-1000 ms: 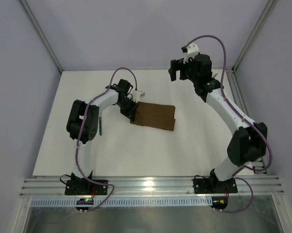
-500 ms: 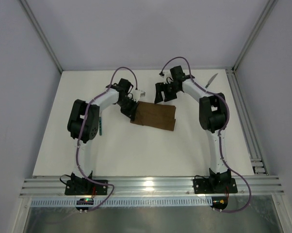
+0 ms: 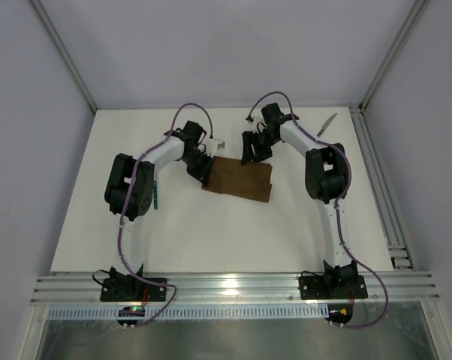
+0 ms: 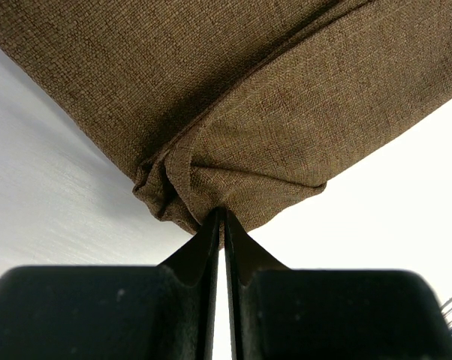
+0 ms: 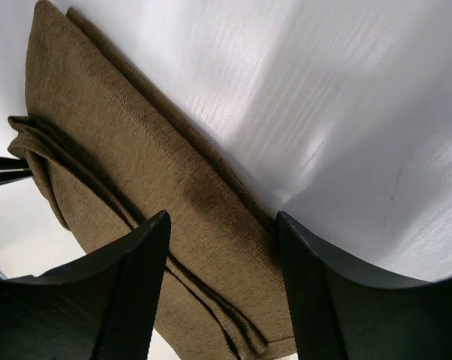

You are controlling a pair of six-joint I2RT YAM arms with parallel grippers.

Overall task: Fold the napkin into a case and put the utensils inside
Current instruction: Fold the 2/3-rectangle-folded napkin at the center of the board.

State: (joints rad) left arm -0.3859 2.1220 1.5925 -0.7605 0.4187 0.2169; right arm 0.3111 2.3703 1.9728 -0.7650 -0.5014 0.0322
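Top view: we see a matte white table [image 3: 211, 240] enclosed by pale lavender walls [image 3: 226, 52] at the back and on both sides. Slanted aluminium posts mark the rear corners, a left post [image 3: 63, 56] and a right post [image 3: 392, 56]. Along the near edge we note a grooved aluminium rail [image 3: 233, 286], below it a white slotted strip [image 3: 233, 310], and lowest a dull grey metal sheet [image 3: 233, 339]. A narrower side rail [image 3: 384, 202] follows the table's right edge
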